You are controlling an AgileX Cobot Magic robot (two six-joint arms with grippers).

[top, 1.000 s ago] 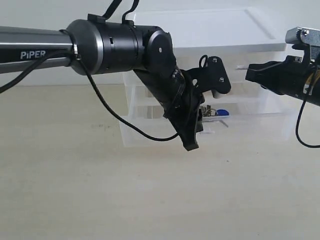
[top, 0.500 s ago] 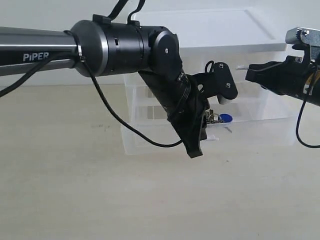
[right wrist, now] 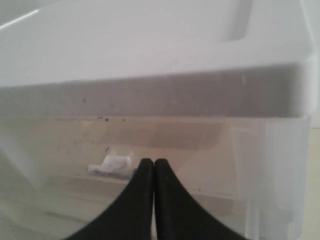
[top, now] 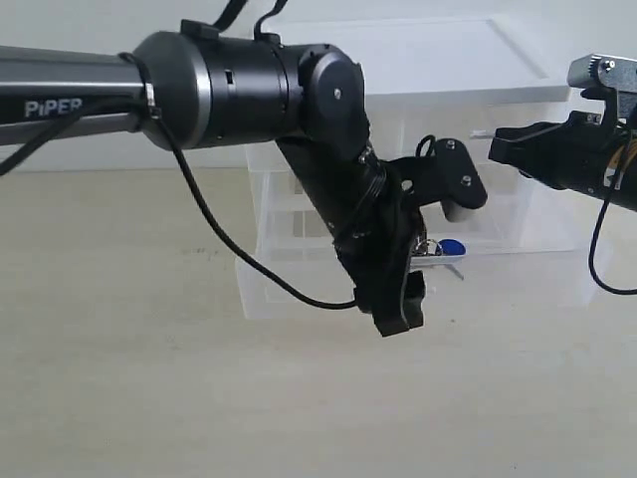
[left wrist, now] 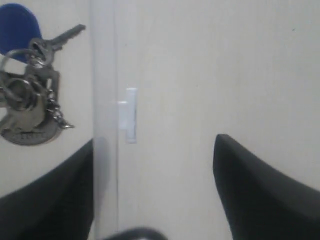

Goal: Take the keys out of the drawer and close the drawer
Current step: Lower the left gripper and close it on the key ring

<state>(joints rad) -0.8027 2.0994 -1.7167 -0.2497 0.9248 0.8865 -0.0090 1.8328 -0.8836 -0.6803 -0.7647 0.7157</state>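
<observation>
The left gripper (left wrist: pixel 155 150) over the front of the drawer (left wrist: pixel 105 60).
Jaws wide, empty; keys (left wrist: pixel 30 110) lie inside beside one finger, partly cut off.

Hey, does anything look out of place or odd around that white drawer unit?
Only the wide bottom drawer stands out: it is pulled out from the white unit, with the keys lying inside it. Nothing looks spilled, broken or tipped.
</observation>
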